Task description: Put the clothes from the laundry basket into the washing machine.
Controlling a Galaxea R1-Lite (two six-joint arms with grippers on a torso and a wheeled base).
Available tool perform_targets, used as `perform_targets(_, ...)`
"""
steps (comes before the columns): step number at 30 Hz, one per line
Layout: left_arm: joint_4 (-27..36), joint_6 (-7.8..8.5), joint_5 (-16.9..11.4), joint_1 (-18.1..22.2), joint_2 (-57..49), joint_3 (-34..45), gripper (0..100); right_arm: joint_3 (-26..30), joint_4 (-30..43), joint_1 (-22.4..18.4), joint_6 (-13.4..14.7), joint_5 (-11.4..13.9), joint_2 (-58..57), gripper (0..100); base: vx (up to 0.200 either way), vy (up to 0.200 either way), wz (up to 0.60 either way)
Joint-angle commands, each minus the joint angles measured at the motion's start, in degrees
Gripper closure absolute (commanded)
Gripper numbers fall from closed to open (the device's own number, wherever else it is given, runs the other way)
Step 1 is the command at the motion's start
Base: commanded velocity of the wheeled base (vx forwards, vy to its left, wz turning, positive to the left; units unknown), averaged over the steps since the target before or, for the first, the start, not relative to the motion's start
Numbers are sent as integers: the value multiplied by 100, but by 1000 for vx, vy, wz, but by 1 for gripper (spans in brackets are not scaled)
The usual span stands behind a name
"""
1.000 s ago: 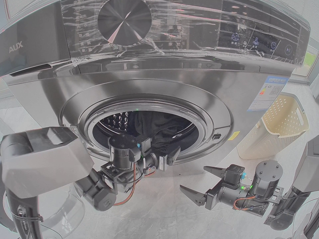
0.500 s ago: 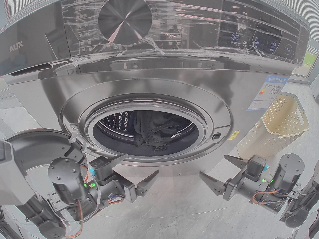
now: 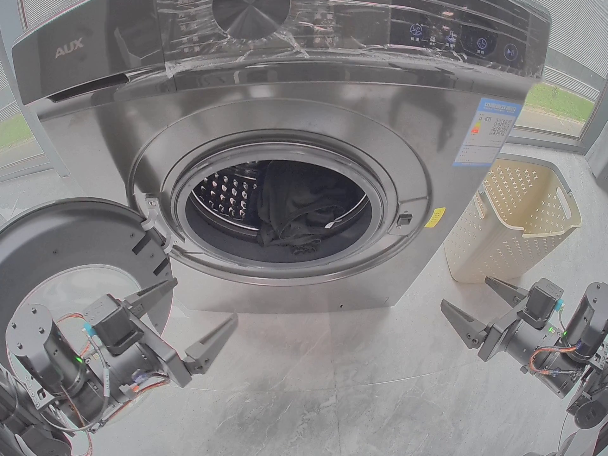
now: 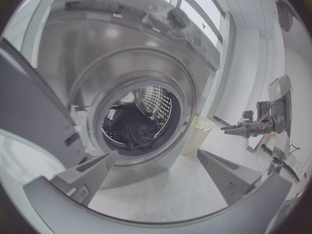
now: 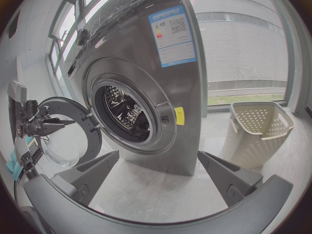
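1. Head view is taken up by the washing machine (image 3: pixel 304 96), whose round door (image 3: pixel 63 242) is swung fully open to the robot's left.
2. Dark clothes (image 3: pixel 297 204) are seen inside the drum (image 3: pixel 228 191), heaped at its front and spilling over its rim onto the grey seal.
3. The laundry basket (image 3: pixel 519 223), cream and perforated, is stood upright on the pale floor (image 3: pixel 329 375) just beside the machine's right front corner; it is touched by neither gripper.
4. The left gripper (image 3: pixel 202 299) is held well above the floor, in front of the open door and to the left of the drum opening. Its fingers are spread wide and nothing is pinched.
5. The right gripper (image 3: pixel 465 291) is held well above the floor on the right, in front of the laundry basket but apart from it. Its fingers are likewise spread wide, with nothing gripped.
6. In the left wrist view the dark clothes are framed in the drum opening beyond the spread fingers, and the laundry basket is seen past the machine's far corner.
7. In the right wrist view the open drum, the door and the laundry basket are seen beyond the parted fingers, well apart from them.
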Motion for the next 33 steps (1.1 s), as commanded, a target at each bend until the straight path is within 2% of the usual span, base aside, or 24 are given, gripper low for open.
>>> perform_targets(1,75,18,-95,360,-788,258,0,208,53,-139,-42,-134,-488,0,-200,0,0)
perform_targets(4,559,18,-148,623,-1306,249,0,208,282,-174,-34,-424,-778,0,-200,0,0)
perform_targets(6,901,-17,-288,694,-1711,258,0,208,431,-174,-34,-555,-989,0,-200,0,0)
perform_targets(9,1517,-17,-385,790,-2264,249,0,208,827,-183,-34,-591,-1332,0,-200,0,0)
perform_targets(12,2088,-17,-367,878,-2712,258,0,208,1679,-174,10,-591,-1859,0,-200,0,0)
perform_targets(15,2712,-26,-332,975,-3266,258,0,208,2892,-200,37,-608,-2668,0,-200,0,0)
perform_targets(16,2738,-26,-341,984,-3301,258,0,208,2954,-200,37,-617,-2711,0,-200,0,0)
perform_targets(17,3160,-35,-341,1028,-3688,258,0,208,3630,-288,63,-740,-3186,0,-200,0,0)
perform_targets(19,3740,-17,-341,1036,-4207,258,0,208,4228,-526,63,-810,-3793,0,-200,0,0)
perform_targets(20,3775,-8,-341,1036,-4233,258,0,208,4263,-543,54,-810,-3836,0,0,0,0)
perform_targets(21,4276,0,-350,1028,-4716,258,0,208,4738,-728,37,-802,-4408,0,0,0,0)
perform_targets(24,5094,9,-341,1080,-5349,223,0,208,5538,-1000,-25,-810,-5357,0,-133,0,0)
perform_targets(28,5586,0,-376,1555,-5885,267,0,200,6566,-1492,-139,-784,-6420,0,-200,0,0)
perform_targets(33,6025,-17,-403,1678,-6219,241,0,112,7304,-1730,-253,-503,-7282,0,0,0,0)
